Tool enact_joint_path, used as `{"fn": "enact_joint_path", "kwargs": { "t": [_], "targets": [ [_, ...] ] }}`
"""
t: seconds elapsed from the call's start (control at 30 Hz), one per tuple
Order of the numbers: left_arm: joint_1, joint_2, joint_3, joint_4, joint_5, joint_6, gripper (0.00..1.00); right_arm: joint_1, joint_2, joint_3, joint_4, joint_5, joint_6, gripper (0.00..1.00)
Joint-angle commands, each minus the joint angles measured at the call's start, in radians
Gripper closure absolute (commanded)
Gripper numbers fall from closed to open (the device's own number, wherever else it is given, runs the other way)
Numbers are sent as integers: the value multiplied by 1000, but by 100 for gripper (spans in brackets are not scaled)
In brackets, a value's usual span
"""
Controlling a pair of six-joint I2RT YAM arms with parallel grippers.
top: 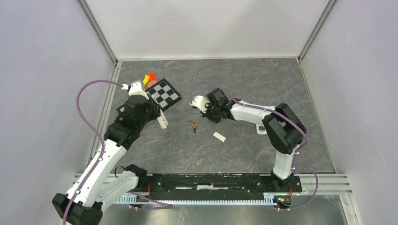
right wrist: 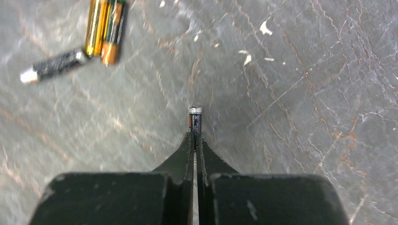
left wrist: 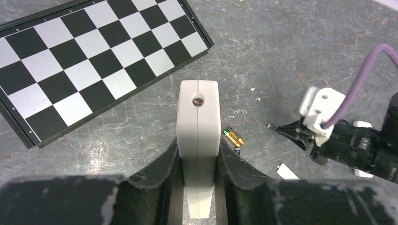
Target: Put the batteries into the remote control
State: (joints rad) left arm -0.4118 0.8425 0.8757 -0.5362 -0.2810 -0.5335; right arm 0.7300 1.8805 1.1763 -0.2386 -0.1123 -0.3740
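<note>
My left gripper (left wrist: 198,146) is shut on the white remote control (left wrist: 198,117), seen end-on between the black fingers; in the top view the remote (top: 163,121) hangs below the gripper (top: 158,117). My right gripper (right wrist: 195,137) is shut, with a thin dark battery (right wrist: 195,119) just past the fingertips, on the table. In the top view the right gripper (top: 195,105) is right of the remote. Two gold-banded batteries (right wrist: 104,28) lie side by side on the table, with a dark battery (right wrist: 54,64) beside them. They also show in the left wrist view (left wrist: 233,136).
A checkerboard (top: 165,93) lies at the back left, with orange and red pieces (top: 149,78) behind it. A narrow white strip (top: 219,136) lies on the grey table right of the loose batteries. A small white device (top: 261,129) lies under the right forearm.
</note>
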Motion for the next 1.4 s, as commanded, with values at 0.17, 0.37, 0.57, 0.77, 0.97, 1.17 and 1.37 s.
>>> {"fn": "enact_joint_path", "kwargs": {
  "t": [0.17,0.37,0.57,0.77,0.97,1.17,1.37],
  "targets": [
    [0,12,22,60,40,4,98,-35,-65,16,-255,-100,-361,100],
    [1,5,24,61,45,4,98,-39,-84,42,-223,-53,-241,82],
    [-1,-15,21,62,45,2,98,-39,-182,29,-77,-45,96,57],
    [0,-38,16,54,39,-3,98,-19,-257,-107,139,-139,734,61],
    [1,-58,5,63,53,-11,98,83,-316,-327,372,-45,1145,42],
    [0,-61,2,65,68,-10,98,82,-313,-393,423,85,1324,42],
    [0,-73,-7,66,68,-14,98,75,-256,-383,399,168,1402,45]
  ]
}}
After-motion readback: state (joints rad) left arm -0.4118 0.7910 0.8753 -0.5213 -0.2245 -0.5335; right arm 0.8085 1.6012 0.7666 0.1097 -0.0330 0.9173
